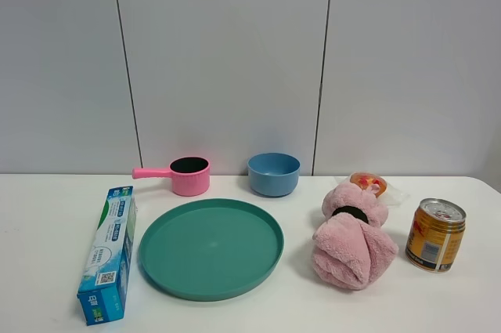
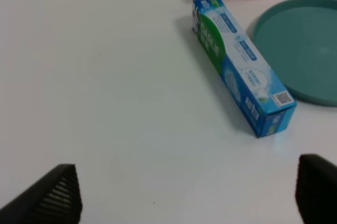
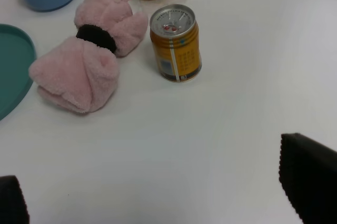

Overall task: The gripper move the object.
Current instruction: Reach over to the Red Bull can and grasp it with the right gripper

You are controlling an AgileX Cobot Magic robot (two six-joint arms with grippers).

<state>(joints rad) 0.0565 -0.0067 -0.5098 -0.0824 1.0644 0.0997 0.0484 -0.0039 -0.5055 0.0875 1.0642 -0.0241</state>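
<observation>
The gold-yellow can (image 1: 435, 235) stands upright on the white table at the right, beside the pink towel bundle (image 1: 352, 243). In the right wrist view the can (image 3: 175, 42) is ahead of my right gripper (image 3: 158, 195), well apart from it. The black fingertips (image 3: 308, 174) are spread wide with nothing between them. My left gripper (image 2: 184, 195) is also open and empty over bare table, with a blue toothpaste box (image 2: 242, 63) ahead of it. Neither gripper shows in the exterior high view.
A green plate (image 1: 211, 248) lies mid-table, with the toothpaste box (image 1: 109, 253) to its left. A pink saucepan (image 1: 186, 175) and a blue bowl (image 1: 274, 173) stand at the back. A small orange wrapped item (image 1: 368, 184) sits behind the towel.
</observation>
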